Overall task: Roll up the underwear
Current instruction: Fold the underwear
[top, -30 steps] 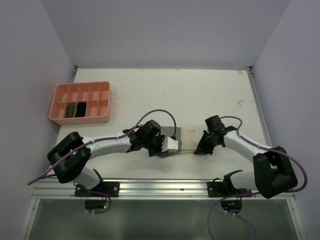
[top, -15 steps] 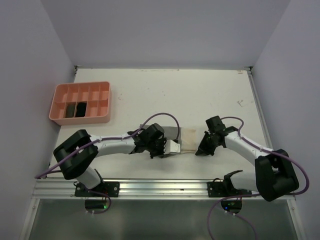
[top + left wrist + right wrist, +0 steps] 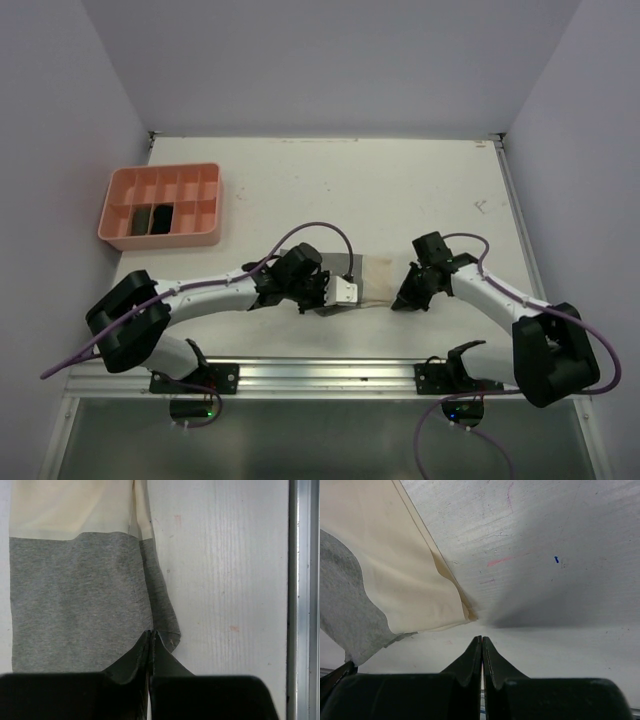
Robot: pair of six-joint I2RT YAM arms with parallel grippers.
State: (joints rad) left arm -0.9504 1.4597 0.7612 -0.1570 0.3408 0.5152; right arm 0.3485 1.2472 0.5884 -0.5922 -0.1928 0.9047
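Note:
One piece of underwear (image 3: 372, 278), grey at one end and cream at the other, lies flat on the white table between the two arms. The left wrist view shows its grey half (image 3: 75, 590) with a folded edge running straight into my left gripper (image 3: 151, 632), which is shut on that edge near the cloth's near corner. From above, the left gripper (image 3: 338, 300) sits at the cloth's left end. My right gripper (image 3: 481, 638) is shut and empty on bare table, just short of the cream corner (image 3: 462, 612); from above the right gripper (image 3: 398, 299) is at the cloth's right end.
A pink compartment tray (image 3: 205, 236) stands at the left of the table with two dark rolls (image 3: 148, 217) in its compartments. A metal rail (image 3: 320, 375) runs along the near edge, close behind both grippers. Side walls close in the table.
The left gripper's jaws have closed on the grey edge of the underwear. The left arm shifted slightly at the cloth's left end. The right gripper has stayed shut in place.

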